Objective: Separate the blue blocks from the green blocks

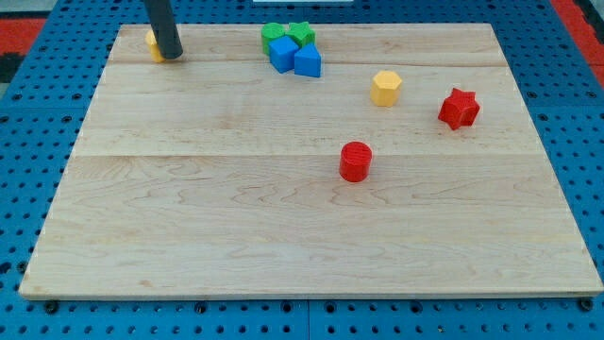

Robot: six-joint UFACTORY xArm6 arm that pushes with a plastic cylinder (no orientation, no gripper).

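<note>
1. Our tip (170, 55) rests at the board's far left top, touching nothing but a yellow block (151, 43) half hidden at its nine o'clock. We carry no gripper, only a bare rod holding nothing.
2. At the tip's three o'clock sits the cluster: two green blocks (288, 34) touching two blue blocks (294, 57) at their six o'clock. We judge a slow wedge along the seam best, nudging blue toward six o'clock.
3. Rightward lie a red cylinder (356, 161), yellow hexagonal block (385, 88) and red star (459, 109), all matte on smooth grained wooden board (283, 236).
</note>
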